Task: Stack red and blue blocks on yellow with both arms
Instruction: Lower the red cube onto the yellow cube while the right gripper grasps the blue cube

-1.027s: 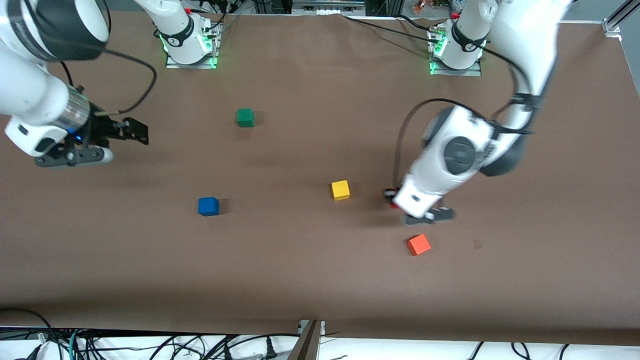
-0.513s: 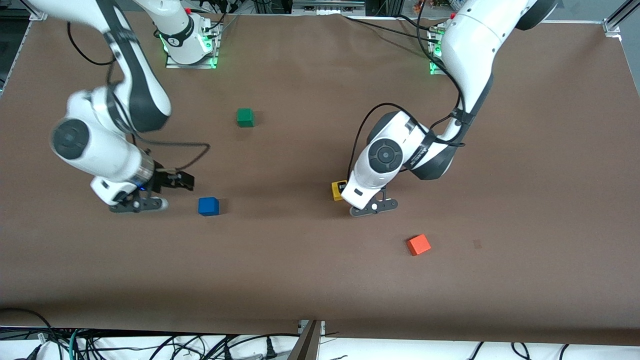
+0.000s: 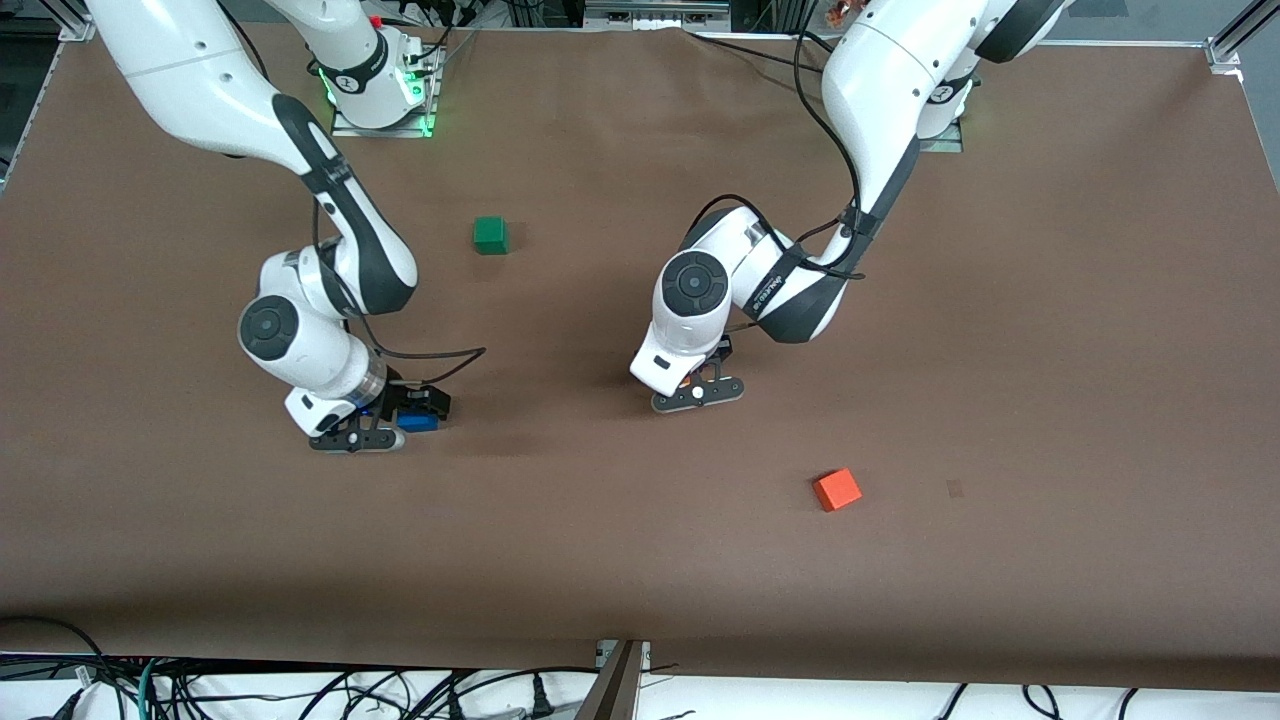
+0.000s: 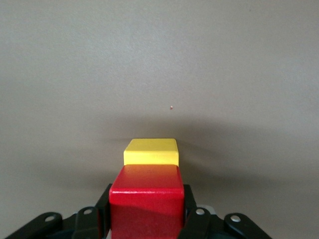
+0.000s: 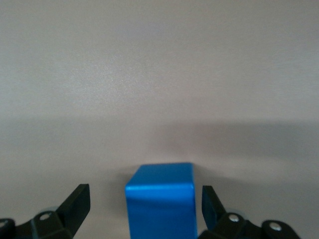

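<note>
So our left gripper (image 4: 147, 224) has its fingers clamped on the small matte deep red cube (image 4: 145, 199), and it's sitting over the small bright yellow cube (image 4: 151, 151). In the left wrist view the red one looks lined up with the yellow, but we can't tell if it's touching yet or just above it. In the front view the arm's wrist hides both cubes, roughly mid-table.

Our right gripper (image 5: 144, 206) is down at the small bright blue cube (image 5: 160, 199), toward the right arm's end of the table, with fingers spread wide on either side and not touching it. The blue cube (image 3: 418, 421) peeks out just beside the gripper in the front view.

What could bite us here: if the left fingers let go while the red cube sits off-centre or tilted, it'll slide off the yellow or nudge it away. On the right side, the cube looks a bit closer to one finger, so closing could shove or twist it before both pads grip.

The lighter orange cube (image 3: 837, 490) and green cube (image 3: 490, 234) sit well apart from all this.
</note>
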Tool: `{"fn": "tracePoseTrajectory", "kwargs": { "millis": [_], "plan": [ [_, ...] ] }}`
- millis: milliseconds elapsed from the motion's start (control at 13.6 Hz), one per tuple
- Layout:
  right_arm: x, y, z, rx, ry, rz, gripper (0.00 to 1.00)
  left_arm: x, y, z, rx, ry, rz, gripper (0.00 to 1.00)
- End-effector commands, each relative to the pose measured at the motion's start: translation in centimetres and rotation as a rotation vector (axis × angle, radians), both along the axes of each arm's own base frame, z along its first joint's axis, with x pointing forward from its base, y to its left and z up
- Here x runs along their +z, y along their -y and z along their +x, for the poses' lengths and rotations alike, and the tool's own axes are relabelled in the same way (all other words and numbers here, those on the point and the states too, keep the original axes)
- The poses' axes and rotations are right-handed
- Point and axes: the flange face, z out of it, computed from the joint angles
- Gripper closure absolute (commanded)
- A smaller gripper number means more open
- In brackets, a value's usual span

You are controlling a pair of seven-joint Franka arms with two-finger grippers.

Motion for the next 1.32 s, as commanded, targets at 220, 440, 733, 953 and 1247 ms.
{"fn": "tracePoseTrajectory", "kwargs": {
  "millis": [220, 440, 733, 953, 1247],
  "plan": [
    [0.0, -0.3, -0.1, 0.010, 0.011, -0.001, 0.67, 0.3, 0.6, 0.4, 0.009, 0.032, 0.011, 0.48],
    [2.9, -0.3, 0.3, 0.027, -0.034, -0.019, 0.88, 1.0, 0.7, 0.5, 0.004, 0.041, 0.005, 0.00],
    [11.3, -2.8, 2.5, 0.065, -0.117, -0.023, 0.88, 10.1, -5.5, 4.8, -0.008, 0.115, -0.019, 0.00],
    [15.6, -6.9, 2.7, 0.085, -0.122, -0.010, 0.83, 17.0, -14.4, 8.2, -0.069, 0.140, -0.021, 0.00],
    [16.4, -18.6, -1.5, 0.027, -0.114, 0.007, 0.80, 25.4, -24.0, 8.9, 0.017, 0.156, -0.008, 0.00]
  ]
}}
